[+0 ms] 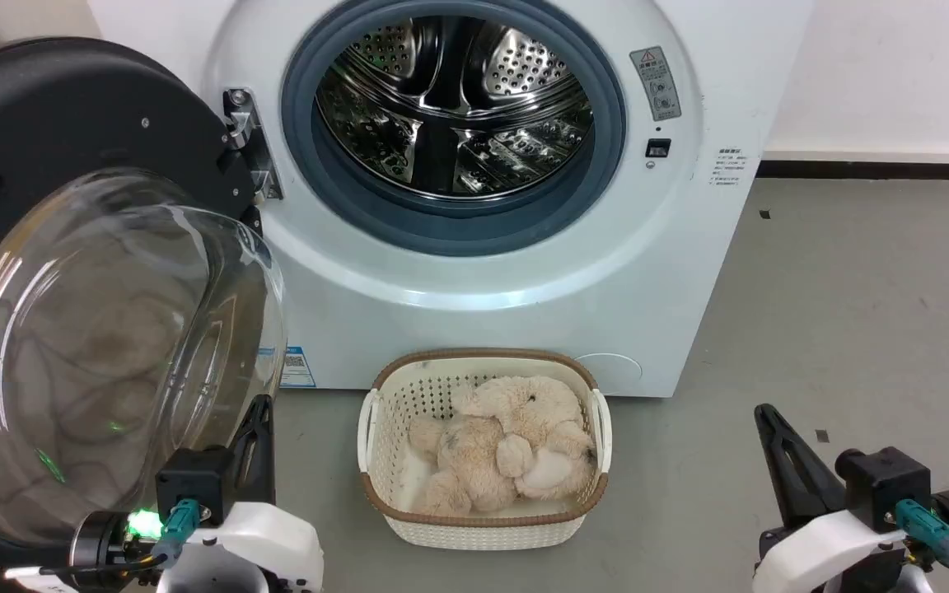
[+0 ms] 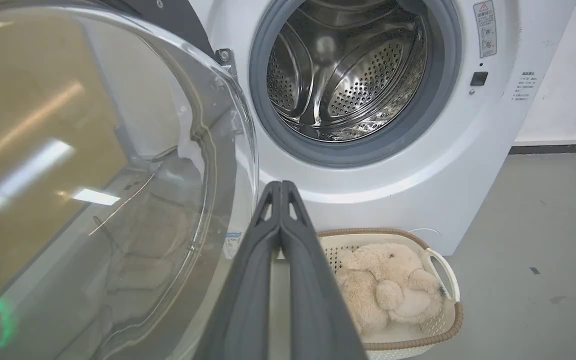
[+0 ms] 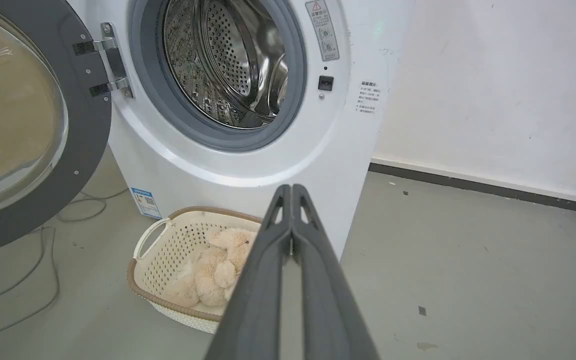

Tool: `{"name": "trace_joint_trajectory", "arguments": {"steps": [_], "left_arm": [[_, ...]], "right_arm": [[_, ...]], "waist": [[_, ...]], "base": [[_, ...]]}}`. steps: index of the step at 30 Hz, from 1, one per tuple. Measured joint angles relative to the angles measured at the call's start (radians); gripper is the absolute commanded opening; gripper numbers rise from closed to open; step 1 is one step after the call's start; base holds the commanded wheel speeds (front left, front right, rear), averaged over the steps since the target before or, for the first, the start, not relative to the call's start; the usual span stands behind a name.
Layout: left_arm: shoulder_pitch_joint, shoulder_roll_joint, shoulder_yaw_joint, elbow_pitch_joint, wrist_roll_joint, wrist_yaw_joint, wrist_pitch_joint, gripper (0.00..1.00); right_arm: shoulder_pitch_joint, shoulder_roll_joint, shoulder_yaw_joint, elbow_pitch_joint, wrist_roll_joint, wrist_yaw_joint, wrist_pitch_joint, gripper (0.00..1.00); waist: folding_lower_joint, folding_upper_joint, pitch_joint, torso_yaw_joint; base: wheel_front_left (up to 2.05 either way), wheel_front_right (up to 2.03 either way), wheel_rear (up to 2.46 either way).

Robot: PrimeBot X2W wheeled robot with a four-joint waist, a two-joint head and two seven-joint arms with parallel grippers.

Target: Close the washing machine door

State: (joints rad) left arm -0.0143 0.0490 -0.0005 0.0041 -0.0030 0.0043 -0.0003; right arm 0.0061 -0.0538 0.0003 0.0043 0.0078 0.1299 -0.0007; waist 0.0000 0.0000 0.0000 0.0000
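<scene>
The left tool (image 2: 280,186) and right tool (image 3: 291,189) are clenched empty, and a push on the bulging glass of the round glossy black door (image 1: 71,107), wide open just beside the left, could skid off, leaving the white front-loading washing machine (image 1: 524,280) unlatched.

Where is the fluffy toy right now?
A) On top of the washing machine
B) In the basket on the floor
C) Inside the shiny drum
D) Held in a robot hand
B: the fluffy toy lies curled up in the basket, which stands on the floor in front of the washing machine.
</scene>
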Motion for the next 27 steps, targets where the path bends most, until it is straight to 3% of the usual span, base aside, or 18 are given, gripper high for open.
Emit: {"name": "trace_joint_trajectory", "arguments": {"steps": [27], "left_arm": [[0.0,0.0,0.0,0.0,0.0,0.0,0.0,0.0]], "right_arm": [[0.0,0.0,0.0,0.0,0.0,0.0,0.0,0.0]], "waist": [[0.0,0.0,0.0,0.0]], "base": [[0.0,0.0,0.0]]}}
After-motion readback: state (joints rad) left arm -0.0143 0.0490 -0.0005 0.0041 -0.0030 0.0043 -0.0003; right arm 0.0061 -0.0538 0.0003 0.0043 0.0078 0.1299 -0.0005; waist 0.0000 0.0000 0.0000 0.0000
